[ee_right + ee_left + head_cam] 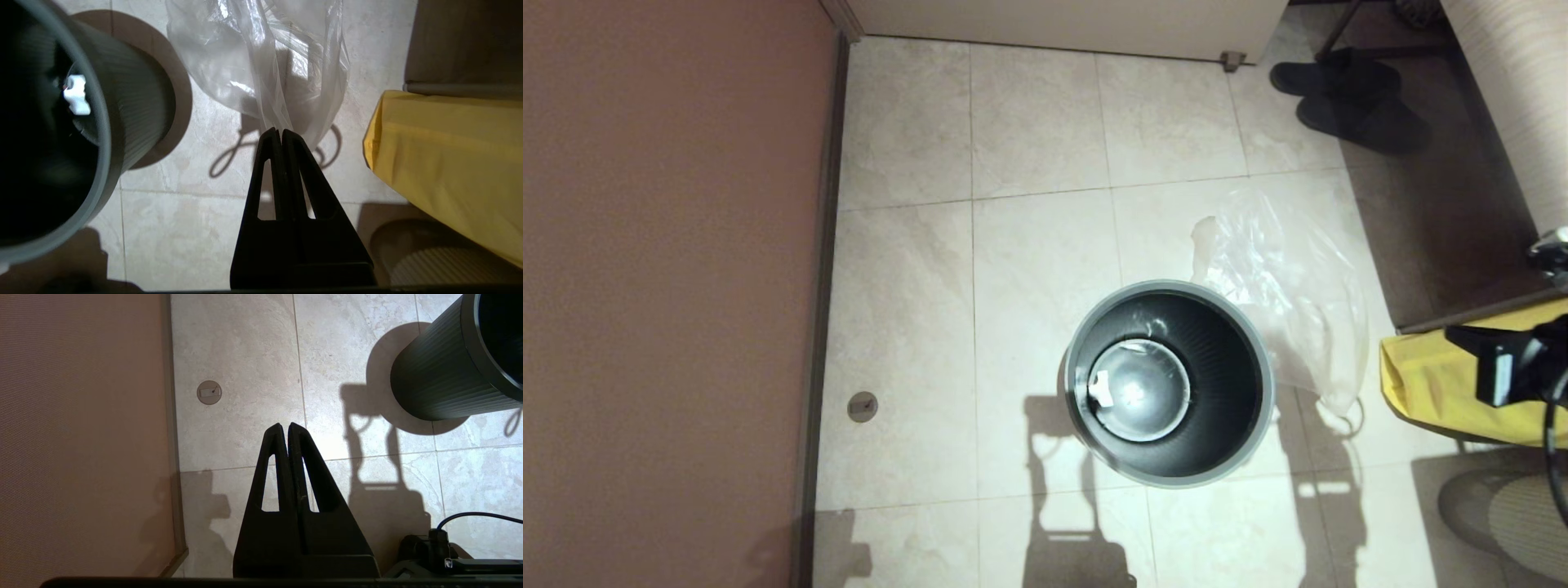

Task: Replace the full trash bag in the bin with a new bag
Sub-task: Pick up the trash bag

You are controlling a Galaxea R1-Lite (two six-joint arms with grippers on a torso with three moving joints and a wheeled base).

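Head view, near edge first: bin (1168, 384) stands on the tiled floor (1029, 269) at about 5 o'clock from frame centre, mouth up, unlined, shiny bottom showing with a small white scrap (1102, 385) on it. New bag (1282, 278) lies crumpled on the floor at the bin's 2 o'clock, touching its rim. Yellow sack (1437, 384) sits at the bin's 3 o'clock, well apart. Dark slippers (1347, 94) lie farthest, near 1 o'clock.

My right gripper (282, 131) has its jaws pressed together, tips to the right of the bag; no film is pinched. My left gripper (284, 425) hangs over bare floor beside the brown wall (81, 428), jaws pressed together, empty, bin (445, 371) well apart.
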